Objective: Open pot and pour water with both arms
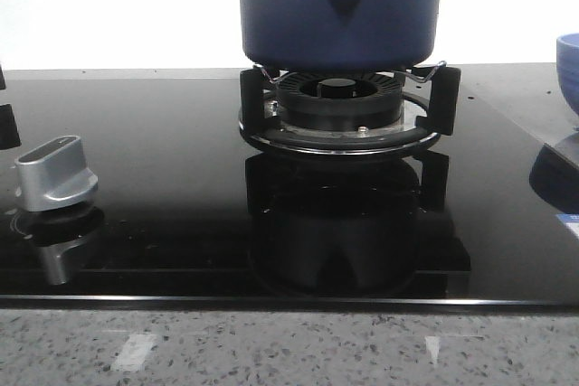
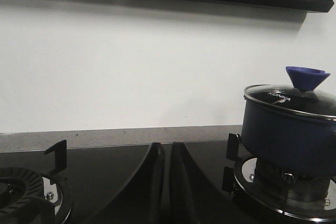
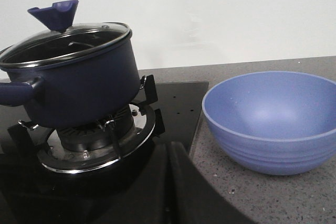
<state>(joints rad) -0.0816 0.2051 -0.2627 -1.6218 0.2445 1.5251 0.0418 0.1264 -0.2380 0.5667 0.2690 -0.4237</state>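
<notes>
The left pincer (image 2: 167, 192) shows only as two dark curved fingers nearly meeting, with a thin slit between them and nothing held. The right pincer (image 3: 168, 187) appears in its wrist view as dark finger shapes pressed close together, also empty; how far either could still close I cannot tell.

Beyond the left pincer, the pot (image 2: 287, 129) sits on a burner grate (image 2: 233, 163), its glass lid (image 2: 291, 98) in place with a blue cone-shaped knob (image 2: 306, 77) on top. A second burner (image 2: 23, 195) lies on the other side. From the right pincer, the pot stands on the black glass cooktop (image 3: 173, 98), its side handle (image 3: 16, 92) pointing away from a light blue bowl (image 3: 273, 121) on the speckled tabletop (image 3: 294, 192) beside the hob. In the front view a silver control knob (image 1: 56, 172) sits on the left.
</notes>
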